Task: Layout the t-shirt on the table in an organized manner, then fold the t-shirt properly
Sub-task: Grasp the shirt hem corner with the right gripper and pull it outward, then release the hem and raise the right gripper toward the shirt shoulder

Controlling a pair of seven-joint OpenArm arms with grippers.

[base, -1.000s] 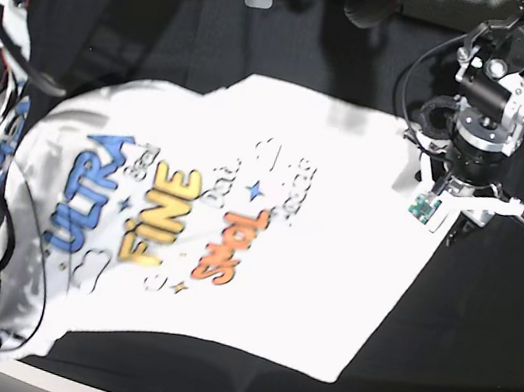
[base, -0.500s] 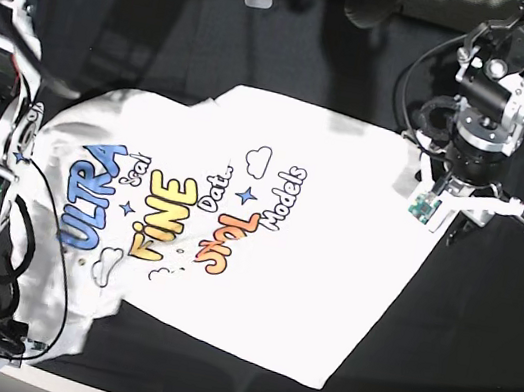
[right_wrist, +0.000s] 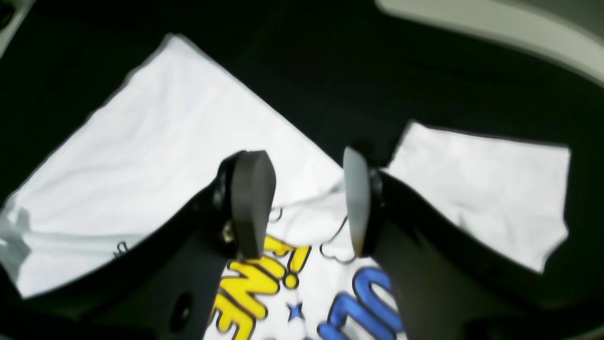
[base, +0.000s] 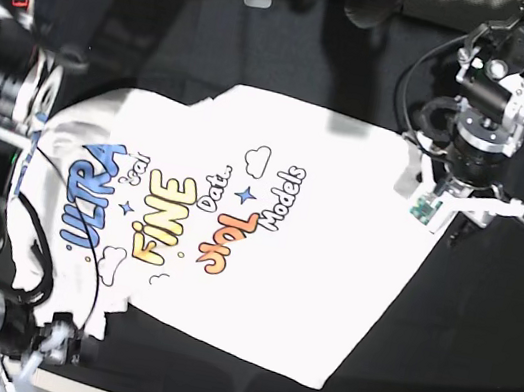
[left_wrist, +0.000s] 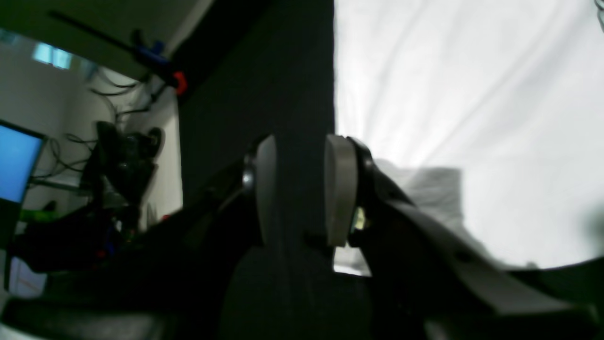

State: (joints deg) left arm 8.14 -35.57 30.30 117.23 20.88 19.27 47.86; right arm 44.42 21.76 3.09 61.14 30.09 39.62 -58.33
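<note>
The white t-shirt (base: 263, 247) lay print-side up on the table (base: 483, 326), spread mostly flat but turned at an angle to the edges. Blue, yellow and orange lettering, with small clouds and stars, ran across its chest toward the table's left edge. One sleeve bunched in folds near the front-left corner; the hem sat toward the right side, its corner stopping short of the near edge. The table itself was matte black cloth, faintly creased, a clamp at its front-right corner.

My left arm (base: 494, 90) is black and silver with looping black cables; both pincers wear grey pads (right_wrist: 252, 198) on black fingers
</note>
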